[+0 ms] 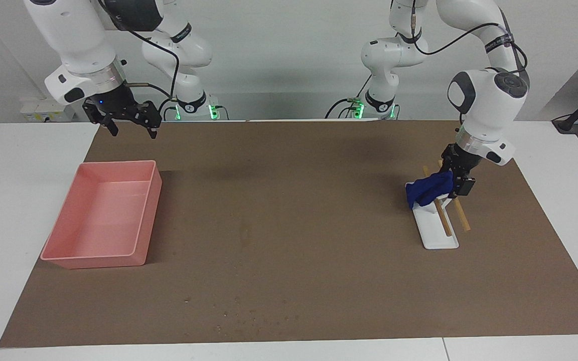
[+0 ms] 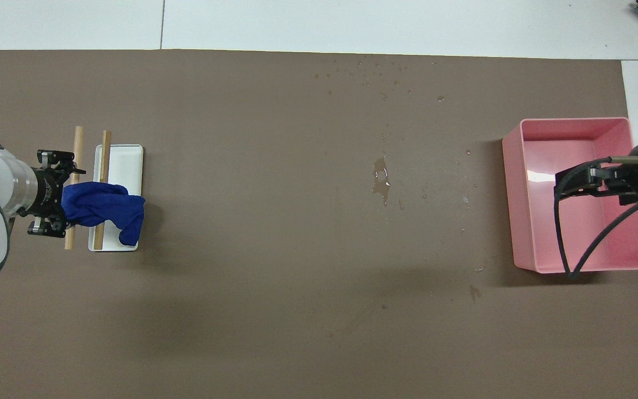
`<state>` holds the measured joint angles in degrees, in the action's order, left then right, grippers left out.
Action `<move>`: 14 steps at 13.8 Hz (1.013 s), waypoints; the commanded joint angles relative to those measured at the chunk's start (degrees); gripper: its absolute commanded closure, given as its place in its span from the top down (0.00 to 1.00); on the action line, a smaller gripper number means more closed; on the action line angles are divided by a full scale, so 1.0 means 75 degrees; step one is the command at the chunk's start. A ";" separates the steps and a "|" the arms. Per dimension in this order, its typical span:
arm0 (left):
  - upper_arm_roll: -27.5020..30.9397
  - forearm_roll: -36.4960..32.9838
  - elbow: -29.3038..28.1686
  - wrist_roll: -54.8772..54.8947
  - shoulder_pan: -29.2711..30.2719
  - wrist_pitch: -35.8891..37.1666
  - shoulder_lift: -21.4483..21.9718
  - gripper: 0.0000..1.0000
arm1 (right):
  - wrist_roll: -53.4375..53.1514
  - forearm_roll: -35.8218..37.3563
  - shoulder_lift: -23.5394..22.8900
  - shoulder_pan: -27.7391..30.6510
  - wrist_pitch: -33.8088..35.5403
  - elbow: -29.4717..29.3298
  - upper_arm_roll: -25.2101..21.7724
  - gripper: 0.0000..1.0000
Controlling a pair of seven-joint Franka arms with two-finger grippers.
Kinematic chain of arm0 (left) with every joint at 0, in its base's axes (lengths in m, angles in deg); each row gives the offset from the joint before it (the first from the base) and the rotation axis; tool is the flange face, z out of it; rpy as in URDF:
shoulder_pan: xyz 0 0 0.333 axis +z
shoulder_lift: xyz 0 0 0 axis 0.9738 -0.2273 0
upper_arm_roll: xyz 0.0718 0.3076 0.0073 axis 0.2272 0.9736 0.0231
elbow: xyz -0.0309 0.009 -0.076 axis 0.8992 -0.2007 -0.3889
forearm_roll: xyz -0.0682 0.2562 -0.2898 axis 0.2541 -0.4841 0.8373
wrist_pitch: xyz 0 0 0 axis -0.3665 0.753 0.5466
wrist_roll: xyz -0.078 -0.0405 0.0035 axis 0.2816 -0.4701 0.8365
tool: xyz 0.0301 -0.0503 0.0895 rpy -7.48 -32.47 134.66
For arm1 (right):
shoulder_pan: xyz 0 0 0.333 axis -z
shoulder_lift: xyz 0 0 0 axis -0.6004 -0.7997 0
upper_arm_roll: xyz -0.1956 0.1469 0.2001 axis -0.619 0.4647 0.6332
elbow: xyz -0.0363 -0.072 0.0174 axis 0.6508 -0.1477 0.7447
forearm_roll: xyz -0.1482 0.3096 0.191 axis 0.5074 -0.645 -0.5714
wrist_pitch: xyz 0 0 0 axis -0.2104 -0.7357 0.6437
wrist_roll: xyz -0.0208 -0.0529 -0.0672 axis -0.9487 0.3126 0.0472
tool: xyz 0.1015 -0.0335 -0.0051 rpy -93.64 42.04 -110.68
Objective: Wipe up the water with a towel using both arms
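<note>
Left claw (image 2: 57,194) sits low at the blue towel (image 2: 104,206), its fingers spread on either side of the cloth's edge and not pinched shut – the towel is draped over two wooden rods (image 2: 77,145) on a white rack (image 2: 125,162), at the left arm's end of the brown mat (image 2: 252,266). Toward the right arm's end from the rack, the water (image 2: 381,180) lies as a small puddle and scattered droplets, mostly farther from the robots than the rack. Right claw (image 1: 129,129) waits with fingers spread, raised over the mat by the pink bin (image 1: 63,233) – well apart from the rack.
</note>
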<state>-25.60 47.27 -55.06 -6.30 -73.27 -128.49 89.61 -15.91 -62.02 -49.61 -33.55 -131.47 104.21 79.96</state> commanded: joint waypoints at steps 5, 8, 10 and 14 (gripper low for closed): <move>-0.0025 -0.0142 -0.0465 -0.0037 -0.0033 -0.0073 0.0098 0.73 | 0.0077 -0.0144 0.0204 0.0081 0.0017 0.0206 0.0037 1.00; -0.0025 -0.0142 -0.0453 0.0021 -0.0010 0.0113 0.0122 0.25 | 0.0077 -0.0144 0.0204 0.0081 -0.0006 0.0195 0.0037 1.00; -0.0025 -0.0142 -0.0232 0.0033 -0.0022 0.0452 0.0075 0.00 | 0.0088 -0.0144 0.0193 0.0081 -0.0088 0.0195 0.0037 1.00; -0.0037 -0.0060 0.1195 -0.0037 -0.0326 0.1869 -0.0404 0.00 | 0.0077 -0.0132 0.0193 0.0069 -0.0171 0.0195 0.0061 1.00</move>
<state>-26.35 47.27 -50.40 -6.22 -73.97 -122.91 86.88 -15.91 -62.02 -49.49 -33.55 -131.59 104.23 80.00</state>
